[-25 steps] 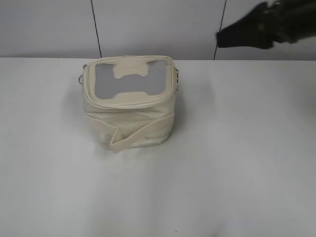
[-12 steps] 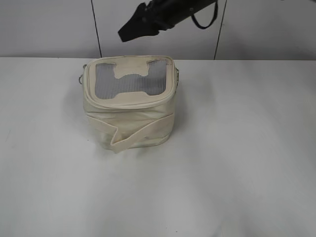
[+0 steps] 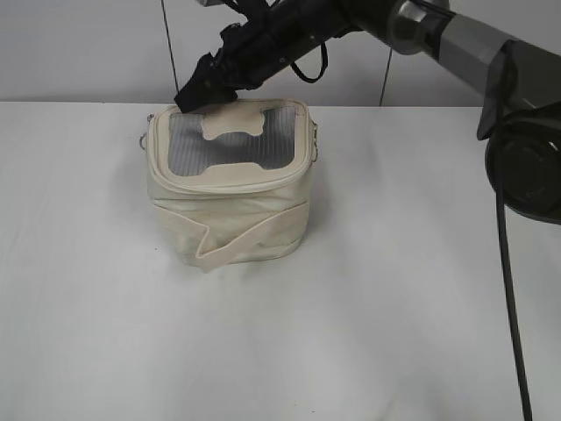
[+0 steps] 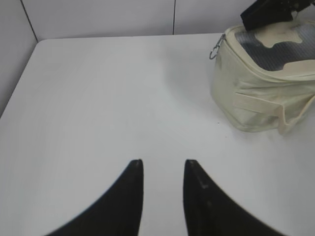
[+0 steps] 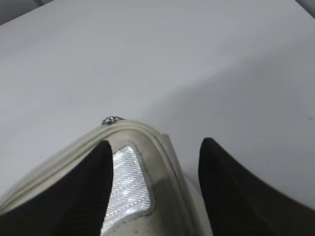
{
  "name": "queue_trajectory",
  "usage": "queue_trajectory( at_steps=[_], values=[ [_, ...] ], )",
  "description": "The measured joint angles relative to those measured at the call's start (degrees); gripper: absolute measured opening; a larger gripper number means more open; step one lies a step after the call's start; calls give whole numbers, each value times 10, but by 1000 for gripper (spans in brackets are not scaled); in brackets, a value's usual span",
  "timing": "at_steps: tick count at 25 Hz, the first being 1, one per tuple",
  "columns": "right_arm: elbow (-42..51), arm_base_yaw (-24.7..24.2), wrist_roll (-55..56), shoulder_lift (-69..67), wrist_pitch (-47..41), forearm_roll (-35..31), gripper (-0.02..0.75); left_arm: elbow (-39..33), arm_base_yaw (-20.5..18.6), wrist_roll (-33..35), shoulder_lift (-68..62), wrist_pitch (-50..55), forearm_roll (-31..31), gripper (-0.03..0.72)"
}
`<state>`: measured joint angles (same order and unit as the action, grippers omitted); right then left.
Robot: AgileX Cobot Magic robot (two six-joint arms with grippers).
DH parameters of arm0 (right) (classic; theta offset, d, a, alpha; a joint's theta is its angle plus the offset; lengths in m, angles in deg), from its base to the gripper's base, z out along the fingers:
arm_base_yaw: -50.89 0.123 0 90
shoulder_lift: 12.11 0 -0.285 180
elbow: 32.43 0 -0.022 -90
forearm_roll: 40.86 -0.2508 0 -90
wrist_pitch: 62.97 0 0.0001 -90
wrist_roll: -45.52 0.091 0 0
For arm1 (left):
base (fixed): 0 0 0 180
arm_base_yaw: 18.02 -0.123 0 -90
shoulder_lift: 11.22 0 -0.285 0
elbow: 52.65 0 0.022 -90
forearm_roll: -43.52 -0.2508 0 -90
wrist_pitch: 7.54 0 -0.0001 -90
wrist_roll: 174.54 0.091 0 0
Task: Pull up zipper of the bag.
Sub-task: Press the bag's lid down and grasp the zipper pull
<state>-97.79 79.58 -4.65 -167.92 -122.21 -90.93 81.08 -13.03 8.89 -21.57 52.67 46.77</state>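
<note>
- Since the earlier pictures, the right arm (image 3: 438,31) has swept from the far right across to the left, and its hand now is over the back left corner of the bag; the bag itself has not moved.
- White bench (image 3: 394,307) carries only one thing, the cream bag (image 3: 230,189), which stands in the back left part of it with its grey mesh window facing up.
- Right hand (image 3: 195,95) is open: in the right wrist view one finger lies over the mesh top and the other is outside the bag's edge, so the corner is between them, but nothing is gripped.
- Left hand (image 4: 162,169) is also open, it holds nothing and it is well apart from the bag, over bare bench.
- In my judgement the task is only at the approach: no pull tab is held, and the grasp and the whole pull remain to do.
- Small metal piece (image 5: 109,120), maybe the zipper slider, shows at the bag's corner in the right wrist view; a metal ring (image 4: 215,50) on the bag's side is clearest in the left wrist view.
</note>
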Motion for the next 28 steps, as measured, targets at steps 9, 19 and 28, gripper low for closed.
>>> queue_trajectory(
  at_steps=[9,19,28],
  values=[
    [-4,8,2,-10,-1,34,242,10,6,25,-164,-98,60,200],
    [-5,8,4,-10,-1,47,42,109,-8,520,-570,-235,579,159],
    [-5,8,5,-10,-1,45,42,284,-118,832,-920,-85,761,278]
  ],
)
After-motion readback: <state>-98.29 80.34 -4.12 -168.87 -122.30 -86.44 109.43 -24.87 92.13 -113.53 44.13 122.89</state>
